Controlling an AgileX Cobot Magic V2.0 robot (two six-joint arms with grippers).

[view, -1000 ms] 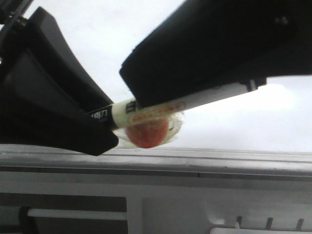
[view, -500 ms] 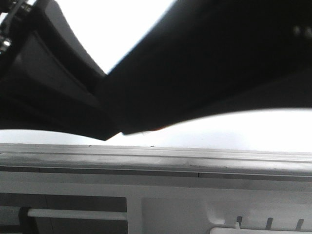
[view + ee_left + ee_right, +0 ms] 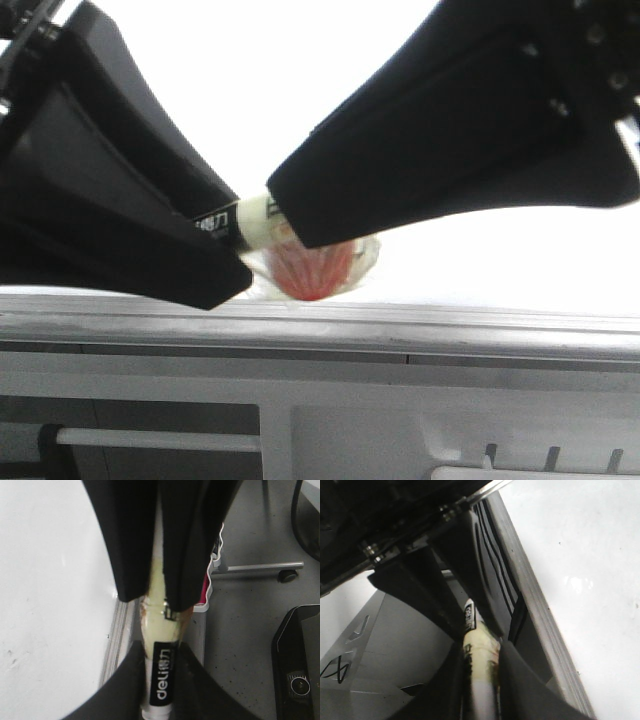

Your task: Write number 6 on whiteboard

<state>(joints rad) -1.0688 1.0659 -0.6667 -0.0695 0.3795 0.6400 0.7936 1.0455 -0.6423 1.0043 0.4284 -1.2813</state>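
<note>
Up front, seen from the forward camera: left end effector point(image 3: 215, 250) clamped around the black labelled end of a marker point(image 3: 245, 222), dark fingers point(image 3: 130, 235) filling the left side. Right end effector point(image 3: 295, 220) closed over the pale cream section of the same marker, its black fingers point(image 3: 400, 170) reaching in from the upper right. Both gripping the one pen, which lies nearly level and slightly tilted, above the near rim. Behind and just below the marker, a reddish rounded thing point(image 3: 310, 270) in clear wrapping; cannot tell what it is. Whiteboard point(image 3: 300, 90) behind everything as a bright, washed-out surface, grey metal rim point(image 3: 400, 325) running across below. Beneath the rim, a grey slotted structure point(image 3: 350, 430). No drawn number 6 visible from this camera.

Next, from the left wrist: left end effector point(image 3: 159, 680) pinching the marker point(image 3: 161, 677) at the black band printed "deli", fingers point(image 3: 120, 690) tight on either side. Right end effector's two black fingers point(image 3: 132, 535) pressed onto the cream barrel farther along. Whiteboard point(image 3: 50, 580) off to one side, white with faint specks, its rim point(image 3: 116, 640) beside the pen. Grey floor point(image 3: 250, 605) beyond, with a wheeled metal leg point(image 3: 260, 567) and a black device point(image 3: 297, 660).

Lastly, from the right wrist: right end effector point(image 3: 480, 665) squeezed onto the yellowish barrel of the marker point(image 3: 479, 652), left end effector's fingers point(image 3: 470, 555) holding the far end. Whiteboard point(image 3: 585, 555) glossy white alongside, grey rim point(image 3: 540, 610) between. No written digit seen on it.
</note>
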